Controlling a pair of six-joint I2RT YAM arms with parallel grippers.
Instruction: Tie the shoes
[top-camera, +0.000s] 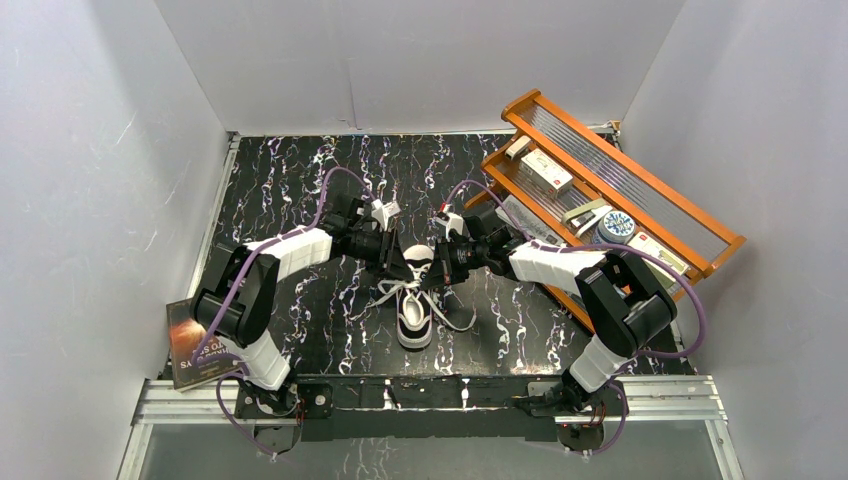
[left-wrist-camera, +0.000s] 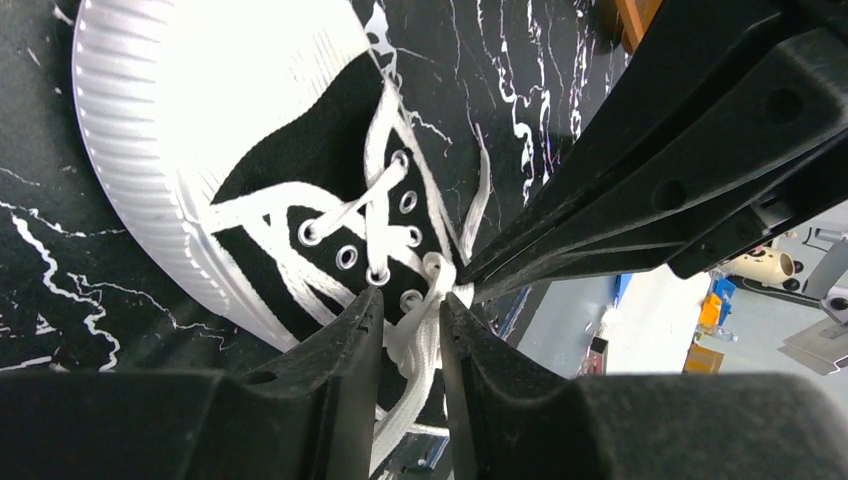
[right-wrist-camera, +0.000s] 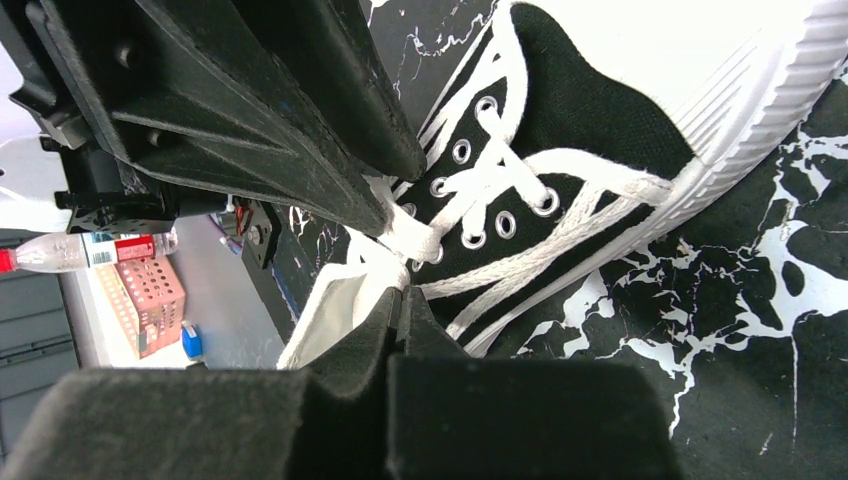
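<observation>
The shoe (top-camera: 415, 310) is a small black sneaker with a white sole and toe cap. It lies mid-table with its toe toward the back. Its white laces (top-camera: 382, 293) trail out to both sides. My left gripper (top-camera: 400, 264) and right gripper (top-camera: 441, 262) meet over the shoe's top eyelets. In the left wrist view the left gripper (left-wrist-camera: 410, 298) is closed narrowly on a bunch of lace (left-wrist-camera: 428, 330) above the shoe (left-wrist-camera: 300, 150). In the right wrist view the right gripper (right-wrist-camera: 400, 292) is pressed shut, with lace (right-wrist-camera: 412, 240) pinched at its tips beside the shoe (right-wrist-camera: 580, 130).
An orange wooden rack (top-camera: 640, 185) holding small boxes leans at the back right, close to the right arm. A book (top-camera: 190, 345) lies at the left near edge. White walls enclose the table on three sides. A metal rail (top-camera: 430, 395) runs along the front.
</observation>
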